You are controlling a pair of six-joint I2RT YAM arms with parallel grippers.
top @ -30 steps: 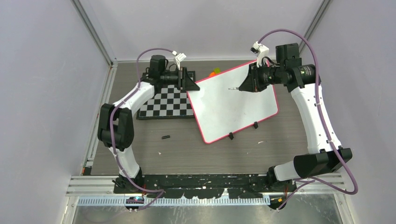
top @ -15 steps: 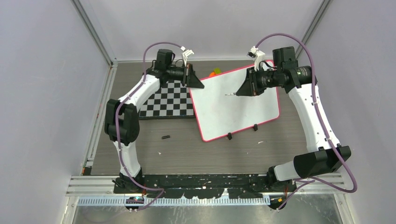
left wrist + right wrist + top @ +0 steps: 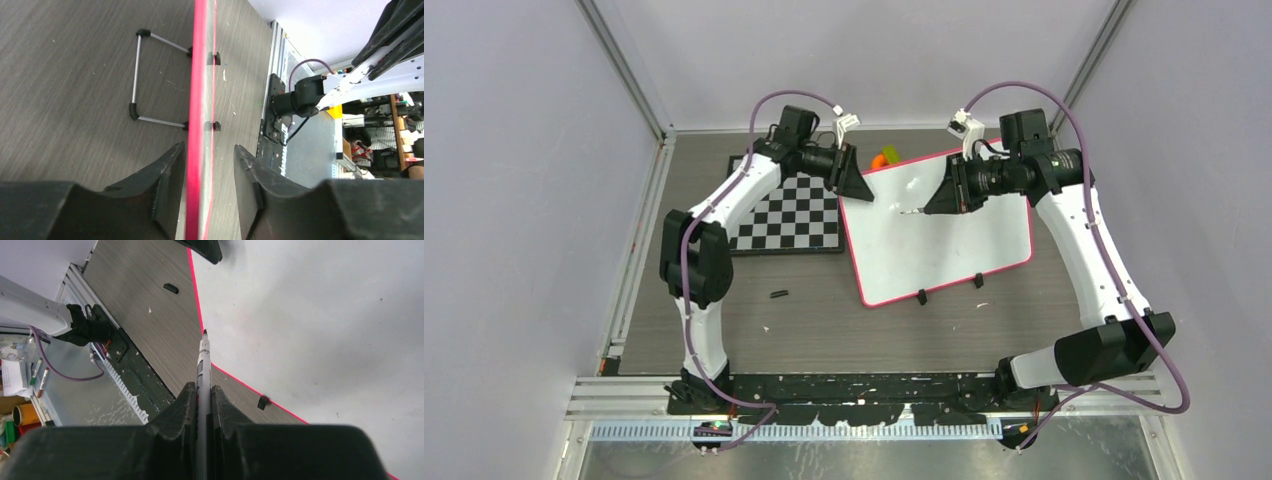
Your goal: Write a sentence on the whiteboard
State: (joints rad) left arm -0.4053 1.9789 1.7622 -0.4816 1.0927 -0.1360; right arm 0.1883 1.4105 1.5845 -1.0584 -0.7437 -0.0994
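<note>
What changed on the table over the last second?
The whiteboard swung clockwise in the top view, its right end coming nearer. The left gripper moved right with the far-left corner and straddles that edge, jaws open. The right gripper shifted left and nearer, marker tip over the board. Unchanged: marker gripped, no writing visible, checkerboard in place.

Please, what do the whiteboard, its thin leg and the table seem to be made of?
The whiteboard: smooth white face, probably coated, with a soft sheen; its pink frame looks like plastic. The leg: likely bare metal rod, silvery and thin, with black caps, perhaps plastic. The table: dark grey wood-grain top, matte, possibly laminate.
</note>
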